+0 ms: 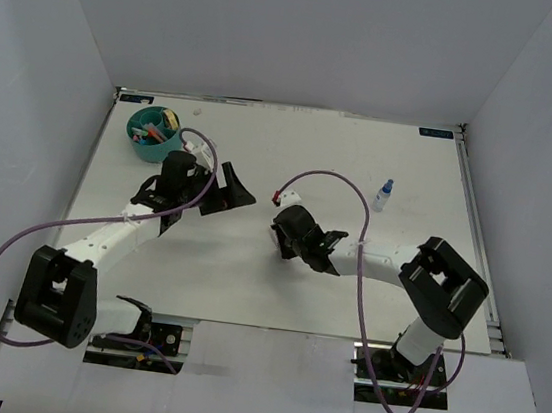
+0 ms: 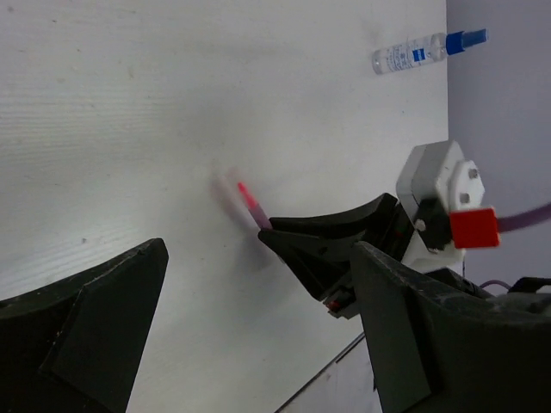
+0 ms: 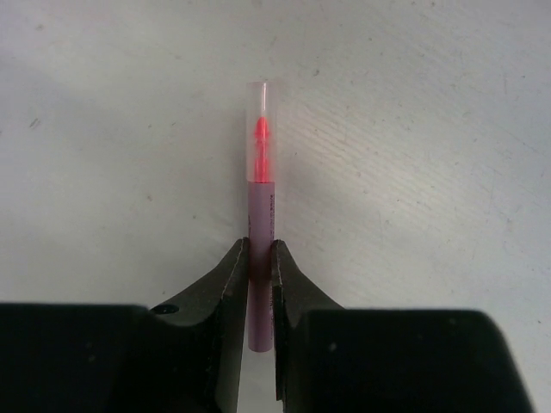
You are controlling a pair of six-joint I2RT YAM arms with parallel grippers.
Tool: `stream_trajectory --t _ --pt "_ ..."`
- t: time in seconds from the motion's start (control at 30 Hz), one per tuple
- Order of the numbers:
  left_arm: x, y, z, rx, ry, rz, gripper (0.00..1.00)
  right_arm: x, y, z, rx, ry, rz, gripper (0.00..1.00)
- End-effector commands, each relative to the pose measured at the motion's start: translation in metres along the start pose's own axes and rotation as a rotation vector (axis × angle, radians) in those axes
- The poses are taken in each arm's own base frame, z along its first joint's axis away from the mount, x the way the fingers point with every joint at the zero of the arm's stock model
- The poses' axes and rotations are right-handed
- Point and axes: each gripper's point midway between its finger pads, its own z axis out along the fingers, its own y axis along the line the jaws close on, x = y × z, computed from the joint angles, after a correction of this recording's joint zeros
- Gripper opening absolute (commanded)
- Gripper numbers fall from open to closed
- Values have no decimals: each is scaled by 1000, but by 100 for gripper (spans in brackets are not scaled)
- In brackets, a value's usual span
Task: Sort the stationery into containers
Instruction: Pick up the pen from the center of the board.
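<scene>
While my right claw (image 3: 260, 258) is clamped on the thin pink marker with a clear cap (image 3: 261, 198), which juts ahead of its tips, the round teal plastic organizer (image 1: 136, 134) well ahead already holds some stationery, and the small blue-capped bottle (image 1: 384, 195) off to the right sits unsorted on the tabletop (image 1: 246, 284).

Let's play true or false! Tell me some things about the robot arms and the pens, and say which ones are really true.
1. The right pincer is shut on a pink marker. True.
2. The left pincer holds the blue-capped bottle. False: it is open and empty; the bottle sits far off on the right arm's side.
3. The teal organizer is near the far left corner of the table. True.
4. The teal organizer is empty. False: it already holds several things.
</scene>
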Motion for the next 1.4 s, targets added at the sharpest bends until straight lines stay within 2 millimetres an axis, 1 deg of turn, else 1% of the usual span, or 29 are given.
stream_trajectory --t 0.0,0.03,0.1,0.13,0.17,0.27,0.4,0.47,0.5,0.6,0.7,0.73,0.83,0.9,0.93,1.0,1.03,1.13,1.17,1.23,1.27,1.33,1.37 --pt "3 -14 13 25 -2 -65 98 -41 17 -24 -88 -169 3 10" --pt "6 -22 17 35 3 -54 98 -45 20 -29 -105 -193 5 10" --pt "8 -26 23 24 4 -57 98 -57 24 -43 -144 -260 14 10" --pt "9 -34 25 38 7 -47 98 -60 25 -47 -158 -283 16 10" --pt "10 -34 29 33 14 -52 98 -67 26 -56 -178 -327 26 10" --pt "15 -46 35 53 33 -56 95 -79 29 -71 -215 -395 39 11" --pt "22 -65 38 90 47 -39 87 -84 32 -79 -246 -440 47 12" --pt "25 -69 39 98 54 -37 85 -85 32 -80 -251 -441 52 12" --pt "23 -77 40 123 38 -24 83 -85 34 -81 -257 -441 55 12" --pt "26 -80 42 123 42 -14 79 -86 35 -83 -269 -453 66 12" --pt "29 -82 43 126 47 -9 70 -88 36 -85 -277 -461 70 13" --pt "30 -83 43 129 50 -4 63 -87 35 -84 -274 -459 69 13" --pt "32 -86 43 137 55 4 48 -88 36 -85 -274 -460 73 13" --pt "34 -85 44 138 62 7 43 -88 35 -84 -275 -461 79 14" --pt "35 -85 44 138 67 6 38 -87 36 -84 -274 -460 80 14" --pt "34 -86 45 143 67 10 34 -88 34 -83 -267 -462 82 16" --pt "34 -86 44 145 69 10 30 -88 34 -84 -266 -460 85 17" --pt "32 -88 45 148 62 27 22 -89 31 -83 -250 -464 91 23" --pt "31 -88 44 149 57 37 19 -89 30 -83 -247 -464 90 30" --pt "29 -87 44 144 49 49 16 -88 30 -83 -243 -462 82 36" --pt "26 -86 44 134 35 54 14 -86 30 -83 -243 -456 78 44" --pt "22 -85 44 123 14 75 12 -86 29 -83 -238 -453 73 54" --pt "15 -82 44 100 -18 85 11 -86 28 -84 -234 -451 66 64"
